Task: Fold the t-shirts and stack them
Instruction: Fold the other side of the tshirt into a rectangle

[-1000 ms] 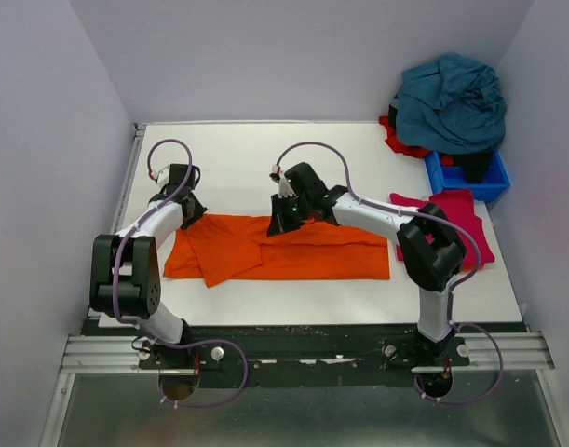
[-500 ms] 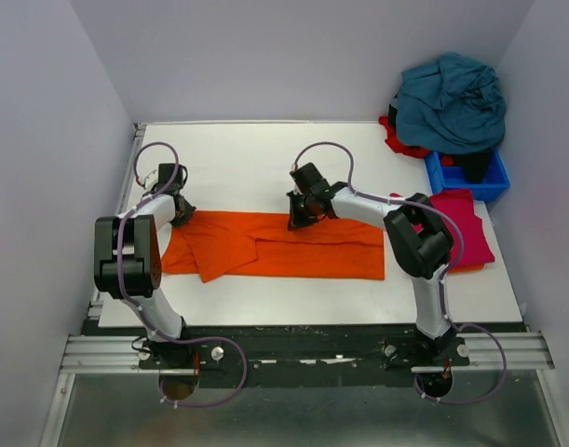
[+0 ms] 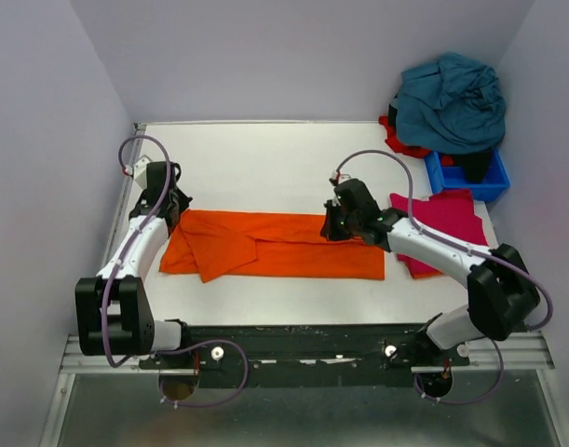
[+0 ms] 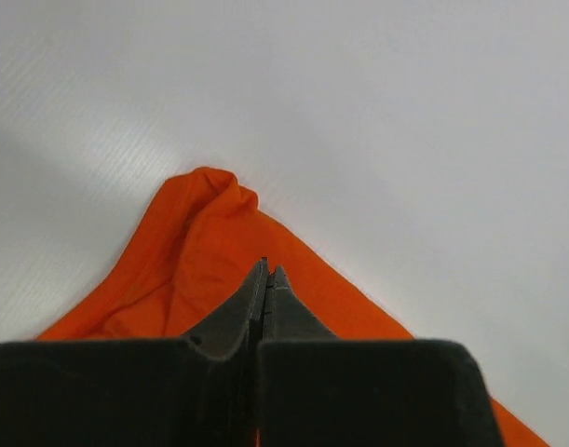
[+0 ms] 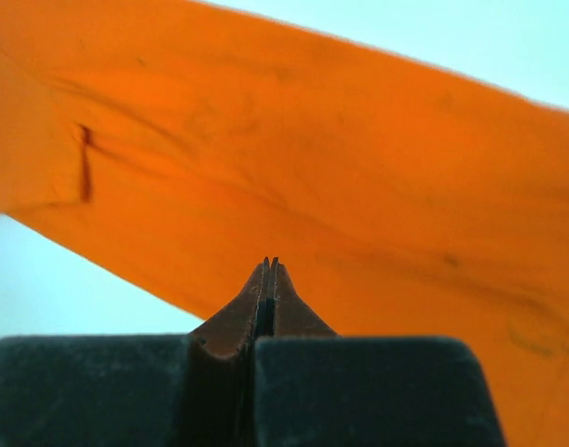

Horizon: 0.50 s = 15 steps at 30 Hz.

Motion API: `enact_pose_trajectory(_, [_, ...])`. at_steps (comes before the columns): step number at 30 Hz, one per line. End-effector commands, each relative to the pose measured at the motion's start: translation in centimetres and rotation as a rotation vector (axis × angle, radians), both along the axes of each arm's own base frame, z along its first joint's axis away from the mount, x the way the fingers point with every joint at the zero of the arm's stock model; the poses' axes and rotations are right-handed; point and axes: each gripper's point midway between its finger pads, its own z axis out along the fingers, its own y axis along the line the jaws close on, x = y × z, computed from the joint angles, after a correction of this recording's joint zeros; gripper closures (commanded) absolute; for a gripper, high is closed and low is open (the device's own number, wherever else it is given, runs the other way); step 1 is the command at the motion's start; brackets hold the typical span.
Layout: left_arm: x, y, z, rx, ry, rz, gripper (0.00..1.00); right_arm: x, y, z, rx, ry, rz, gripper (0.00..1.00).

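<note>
White tabletop (image 3: 265, 158) carries the orange t-shirt (image 3: 284, 250), which lies in the middle as a long folded band. Both pairs of fingers are pressed fully together: the left gripper (image 3: 175, 207) is at the far left corner of the shirt and the right gripper (image 3: 329, 229) above its right half. Whether cloth is pinched, I cannot tell. At the right lies a magenta t-shirt (image 3: 456, 219), and a teal t-shirt (image 3: 452, 98) is heaped behind the blue bin (image 3: 470, 182).
</note>
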Motion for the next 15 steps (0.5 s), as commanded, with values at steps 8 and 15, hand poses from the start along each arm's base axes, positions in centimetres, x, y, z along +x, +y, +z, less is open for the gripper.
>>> enact_pose_trajectory(8, [-5.5,-2.4,-6.6,-0.150,0.089,0.113,1.00,-4.7,-10.0,-5.5,-0.298,0.083,-0.269,0.99])
enact_pose_trajectory(15, [-3.8,-2.4,-8.0,-0.153,0.148,0.152,1.00,-5.3,-10.9,-7.4,-0.370,0.160,-0.323,0.99])
